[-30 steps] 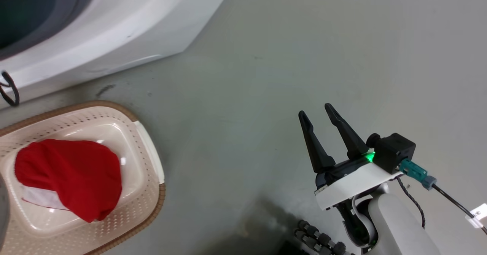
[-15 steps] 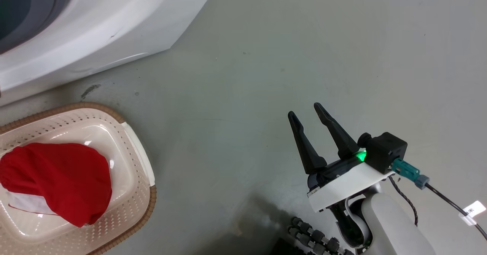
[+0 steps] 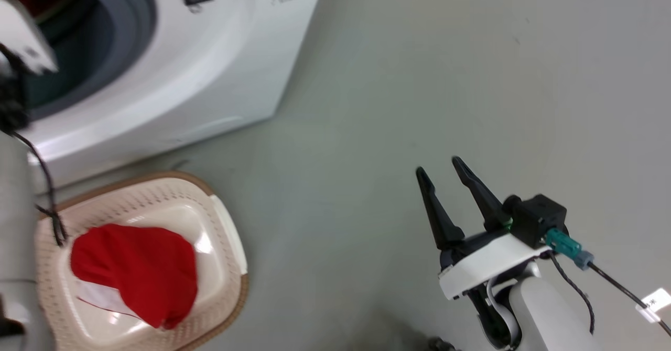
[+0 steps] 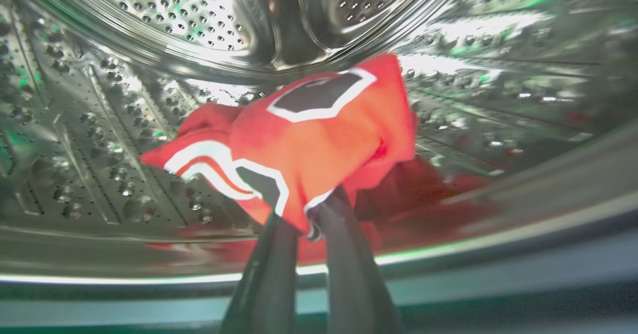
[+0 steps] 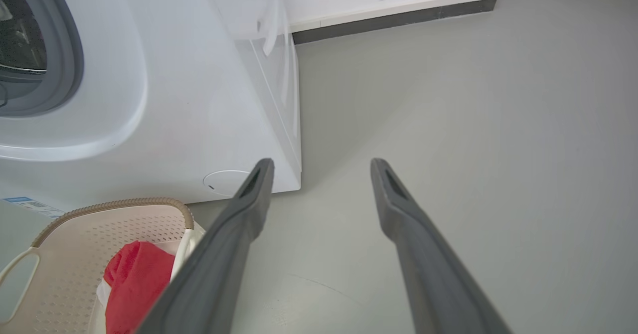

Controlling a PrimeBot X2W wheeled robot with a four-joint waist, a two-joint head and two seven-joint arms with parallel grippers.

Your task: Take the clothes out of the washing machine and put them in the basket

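Left pincer (image 4: 306, 210) is clamped on a red garment (image 4: 319, 134) inside the washing machine (image 3: 209, 68) drum (image 4: 149, 25). Right pincer (image 3: 439, 166), fingers apart, hangs over the floor (image 3: 393, 78) beside the machine. A second red garment (image 3: 136, 267) lies in the basket (image 3: 226, 236) before the machine.

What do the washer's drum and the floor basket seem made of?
The drum looks like polished steel: mirror-bright, punched with holes. The basket looks like cream moulded plastic, glossy inside and perforated; its brown rim may be woven trim or textured plastic.
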